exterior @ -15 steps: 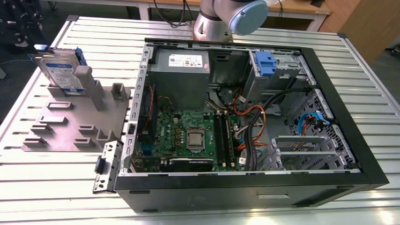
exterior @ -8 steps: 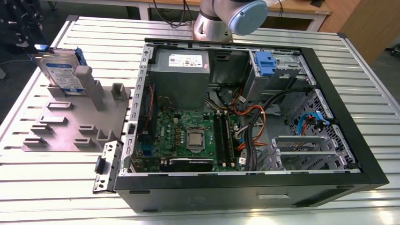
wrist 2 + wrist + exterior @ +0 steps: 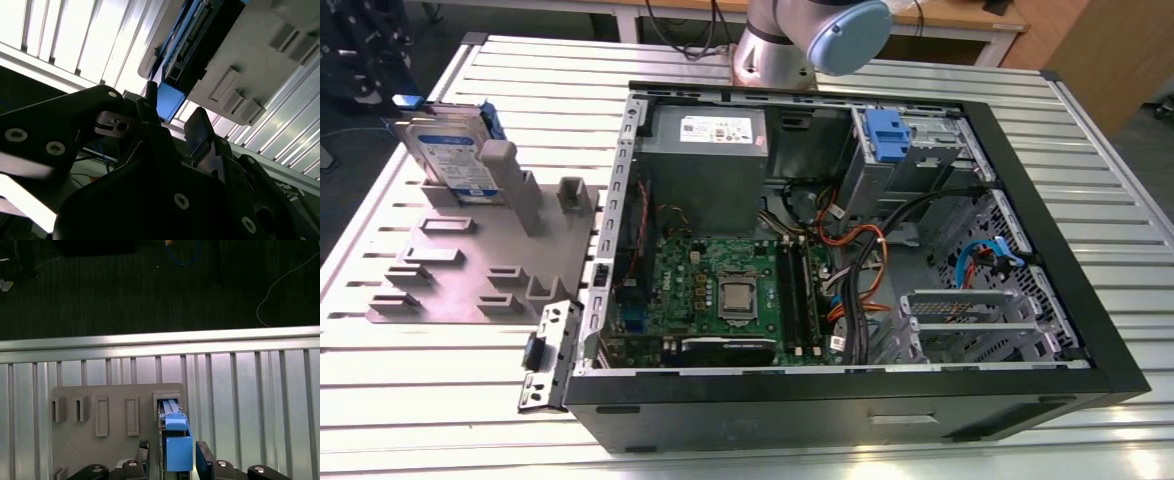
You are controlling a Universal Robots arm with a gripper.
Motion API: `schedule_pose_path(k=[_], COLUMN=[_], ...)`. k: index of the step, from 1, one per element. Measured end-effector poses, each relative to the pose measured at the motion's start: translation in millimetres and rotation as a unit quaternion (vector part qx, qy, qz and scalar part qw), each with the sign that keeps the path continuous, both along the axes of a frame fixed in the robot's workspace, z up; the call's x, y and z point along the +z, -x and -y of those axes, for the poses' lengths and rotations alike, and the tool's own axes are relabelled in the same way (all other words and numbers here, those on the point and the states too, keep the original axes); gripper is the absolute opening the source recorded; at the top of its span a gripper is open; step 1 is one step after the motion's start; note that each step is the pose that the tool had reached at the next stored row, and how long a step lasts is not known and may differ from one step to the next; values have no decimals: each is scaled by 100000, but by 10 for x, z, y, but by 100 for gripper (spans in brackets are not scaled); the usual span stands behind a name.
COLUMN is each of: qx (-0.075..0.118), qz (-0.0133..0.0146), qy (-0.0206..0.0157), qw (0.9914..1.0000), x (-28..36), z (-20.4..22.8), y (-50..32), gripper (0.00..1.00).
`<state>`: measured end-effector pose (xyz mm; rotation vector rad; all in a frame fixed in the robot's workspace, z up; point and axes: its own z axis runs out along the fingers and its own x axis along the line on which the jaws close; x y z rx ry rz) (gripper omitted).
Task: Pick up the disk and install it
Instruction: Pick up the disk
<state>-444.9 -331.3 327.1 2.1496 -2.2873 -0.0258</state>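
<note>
The disk (image 3: 451,150), a silver drive with a white-and-blue label in a blue carrier, stands on edge in a slot of the grey holder plate (image 3: 467,270) at the exterior view's left. In the first wrist view my gripper (image 3: 174,456) is open, its two black fingertips (image 3: 144,450) framing the disk's blue edge (image 3: 178,442) from above. The second wrist view shows the gripper (image 3: 172,120) with the disk's blue end (image 3: 169,100) beyond it. The fingers look apart from the disk and hold nothing.
An open black computer case (image 3: 1067,300) lies on the slatted metal table (image 3: 520,80), with motherboard (image 3: 720,290), cables, grey power supply (image 3: 707,132) and a silver drive cage with a blue latch (image 3: 887,135). The arm's base (image 3: 781,45) stands behind the case. The table edge (image 3: 160,340) borders dark floor.
</note>
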Motion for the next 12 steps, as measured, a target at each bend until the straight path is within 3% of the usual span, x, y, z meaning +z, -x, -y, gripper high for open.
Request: schedule_pose_path(k=[12], qx=[2467], qz=[90], qy=[-25], qw=[99970], x=[-99], z=[0], y=[7], gripper=[49])
